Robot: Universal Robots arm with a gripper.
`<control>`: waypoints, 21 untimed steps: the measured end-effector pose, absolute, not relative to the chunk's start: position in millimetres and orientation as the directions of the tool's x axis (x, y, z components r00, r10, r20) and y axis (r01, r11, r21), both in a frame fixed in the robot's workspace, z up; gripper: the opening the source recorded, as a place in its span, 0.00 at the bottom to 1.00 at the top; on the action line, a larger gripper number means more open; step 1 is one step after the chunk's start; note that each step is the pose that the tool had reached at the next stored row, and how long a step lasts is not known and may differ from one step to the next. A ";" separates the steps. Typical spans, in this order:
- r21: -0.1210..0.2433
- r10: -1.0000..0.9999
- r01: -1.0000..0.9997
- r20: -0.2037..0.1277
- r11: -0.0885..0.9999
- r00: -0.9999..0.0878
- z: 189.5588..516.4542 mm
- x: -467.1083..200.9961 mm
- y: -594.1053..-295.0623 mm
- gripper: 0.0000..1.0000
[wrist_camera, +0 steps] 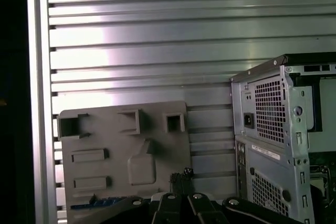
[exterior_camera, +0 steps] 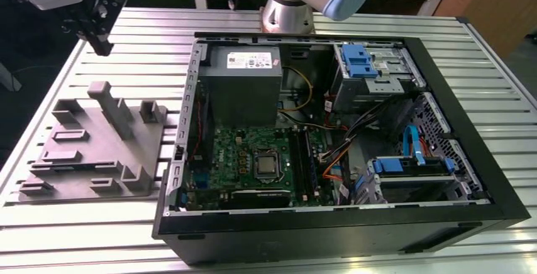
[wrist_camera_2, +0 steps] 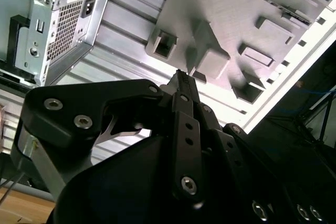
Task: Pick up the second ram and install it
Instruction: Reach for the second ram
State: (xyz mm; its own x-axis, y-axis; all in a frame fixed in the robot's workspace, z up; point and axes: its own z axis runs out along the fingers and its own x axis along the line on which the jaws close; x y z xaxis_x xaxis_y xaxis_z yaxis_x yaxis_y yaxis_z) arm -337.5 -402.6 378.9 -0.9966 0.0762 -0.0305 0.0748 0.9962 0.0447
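Observation:
My gripper (exterior_camera: 102, 49) hangs above the slatted table at the exterior view's far left, beyond the grey tray (exterior_camera: 92, 161) with upright posts. Its black fingers are shut with nothing between them, as both wrist views show (wrist_camera_2: 180, 75) (wrist_camera: 181, 173). In the first wrist view a thin bluish strip (wrist_camera: 97, 201) lies at the tray's (wrist_camera: 152, 129) edge, partly hidden by the gripper body. It may be the second ram, but I cannot tell. The tray (wrist_camera_2: 231, 19) lies well below the fingertips, apart from them.
An open black computer case (exterior_camera: 336, 224) lies on its side in the middle of the table, with the motherboard (exterior_camera: 243, 154), power supply (exterior_camera: 243, 85) and blue drive brackets (exterior_camera: 356, 60) exposed. Its rear panel (wrist_camera: 268, 129) faces the tray. The arm's base (exterior_camera: 290, 7) stands behind the case.

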 end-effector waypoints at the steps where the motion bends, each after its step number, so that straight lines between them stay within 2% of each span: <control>1: 0.045 0.076 0.075 -0.030 0.996 -0.997 378.5 -338.9 -403.3 0.10; 21: 0.045 0.076 0.075 -0.031 0.996 -0.997 372.5 -356.0 -417.8 0.10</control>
State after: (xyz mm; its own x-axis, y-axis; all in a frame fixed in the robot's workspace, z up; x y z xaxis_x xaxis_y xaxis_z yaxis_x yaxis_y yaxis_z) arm -356.0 -417.8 372.5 -0.9966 0.0762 -0.0307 0.0748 0.9962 0.0448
